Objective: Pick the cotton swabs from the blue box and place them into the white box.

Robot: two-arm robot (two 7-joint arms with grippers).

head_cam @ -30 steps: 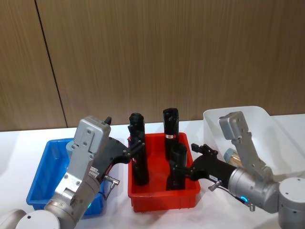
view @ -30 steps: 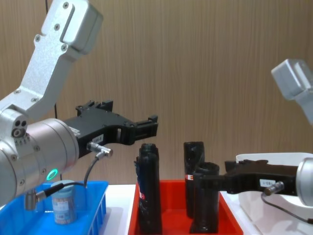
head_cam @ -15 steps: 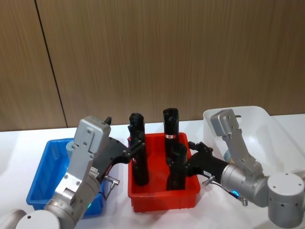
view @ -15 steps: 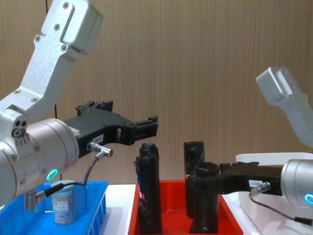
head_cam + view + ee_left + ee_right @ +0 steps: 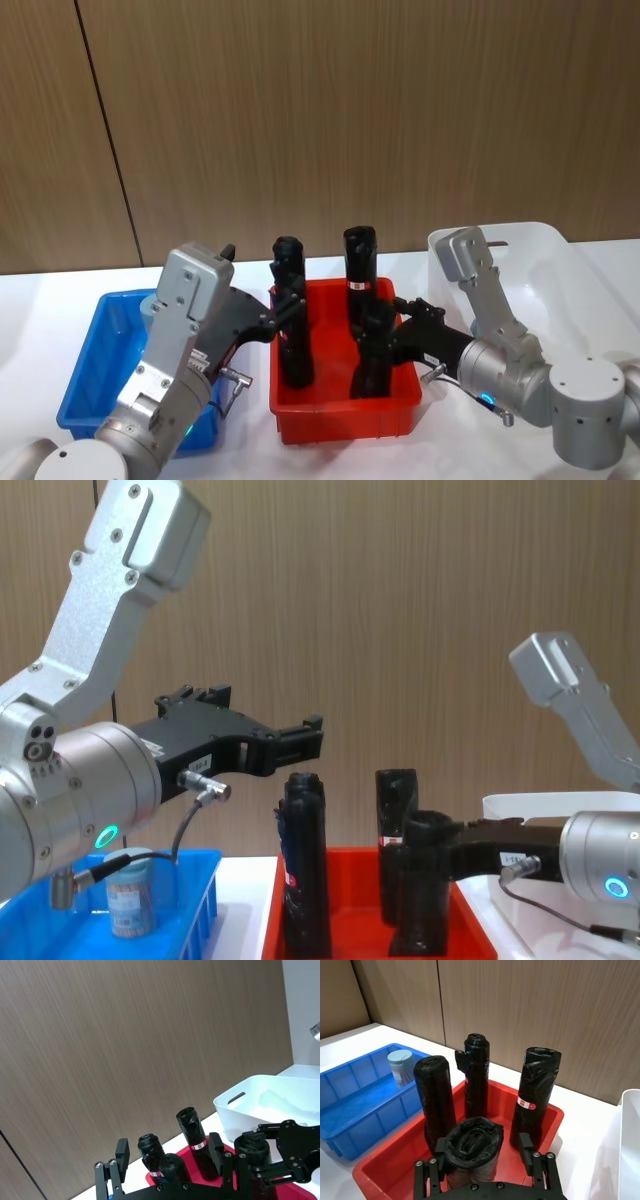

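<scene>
Blue box (image 5: 95, 370) at tabletop left; swab jar (image 5: 130, 893) upright inside, at far end. Left end effector (image 5: 300, 742) fingers apart, empty, raised over red bin's (image 5: 340, 415) left edge. Four black rolls (image 5: 476, 1077) upright in red bin. Right end effector (image 5: 485, 1152) low over bin, fingers spread either side of front-right roll (image 5: 372, 352); contact unclear. White box (image 5: 560, 270) at far right.

Right gripper (image 5: 385, 338) advanced leftward to black roll (image 5: 372, 352).
</scene>
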